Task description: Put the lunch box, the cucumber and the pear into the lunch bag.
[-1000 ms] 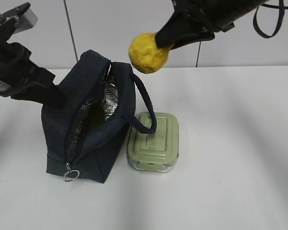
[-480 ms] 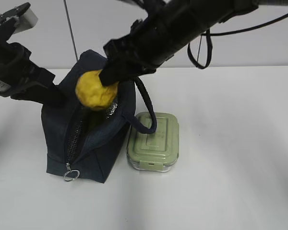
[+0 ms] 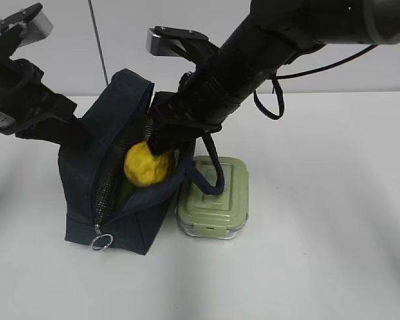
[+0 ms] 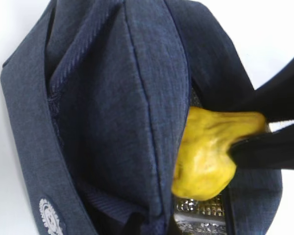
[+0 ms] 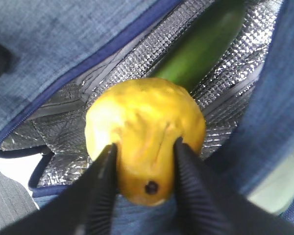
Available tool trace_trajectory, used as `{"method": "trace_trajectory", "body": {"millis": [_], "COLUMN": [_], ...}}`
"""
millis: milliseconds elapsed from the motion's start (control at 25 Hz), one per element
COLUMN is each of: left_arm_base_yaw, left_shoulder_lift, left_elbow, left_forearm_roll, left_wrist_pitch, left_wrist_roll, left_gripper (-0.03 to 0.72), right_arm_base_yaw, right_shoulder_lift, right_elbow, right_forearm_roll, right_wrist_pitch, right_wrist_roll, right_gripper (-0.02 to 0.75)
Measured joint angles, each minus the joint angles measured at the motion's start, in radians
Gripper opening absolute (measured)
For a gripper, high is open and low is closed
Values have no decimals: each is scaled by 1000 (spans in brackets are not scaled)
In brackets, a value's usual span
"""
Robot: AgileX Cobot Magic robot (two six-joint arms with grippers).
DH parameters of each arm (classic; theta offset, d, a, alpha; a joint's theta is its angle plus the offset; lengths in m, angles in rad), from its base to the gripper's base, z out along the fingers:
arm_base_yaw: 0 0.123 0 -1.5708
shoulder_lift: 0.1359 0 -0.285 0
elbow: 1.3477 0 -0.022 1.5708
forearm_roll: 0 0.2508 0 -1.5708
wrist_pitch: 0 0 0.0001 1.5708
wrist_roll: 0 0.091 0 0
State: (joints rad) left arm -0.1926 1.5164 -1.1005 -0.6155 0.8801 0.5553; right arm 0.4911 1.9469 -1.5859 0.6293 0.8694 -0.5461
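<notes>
The right gripper has its ribbed fingers on either flank of the pear, near its narrow top; they look to be touching the skin, though whether the clamp is firm or slackening I cannot tell; the pear sits in the mouth of the bag, over the foil lining, half below the rim in the exterior view; beneath it the cucumber lies along the lining, already inside; the left gripper is pinched shut on the bag's far edge, it seems, holding the mouth open; the lunch box stands on the table just beside the bag, not yet packed.

The step in hand, I judge, is dropping the pear in; next the jaws must part fully and the arm lift clear without snagging the handle; then the box needs fetching.
</notes>
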Motion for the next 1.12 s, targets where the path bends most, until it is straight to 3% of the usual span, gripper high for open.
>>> {"method": "trace_trajectory", "body": {"millis": [80, 160, 400, 640, 880, 1120], "left_arm_base_yaw": [0, 0, 0, 0, 0, 0], "left_shoulder_lift": [0, 0, 0, 0, 0, 0], "left_elbow": [0, 0, 0, 0, 0, 0], "left_forearm_roll": [-1, -1, -1, 0, 1, 1], "left_wrist_pitch": [0, 0, 0, 1, 2, 2], "left_wrist_roll": [0, 0, 0, 0, 0, 0], "left_gripper": [21, 21, 21, 21, 21, 21], "right_arm_base_yaw": [0, 0, -43, -200, -306, -310], "right_shoulder_lift": [0, 0, -71, -168, -171, -119], "right_elbow": [-3, -4, -2, 154, 416, 465], "right_forearm_roll": [7, 11, 40, 92, 348, 434], "right_wrist_pitch": [0, -4, -4, -29, -93, -121], "right_wrist_roll": [0, 0, 22, 76, -56, -88], "right_gripper": [503, 555, 556, 554, 554, 554]}}
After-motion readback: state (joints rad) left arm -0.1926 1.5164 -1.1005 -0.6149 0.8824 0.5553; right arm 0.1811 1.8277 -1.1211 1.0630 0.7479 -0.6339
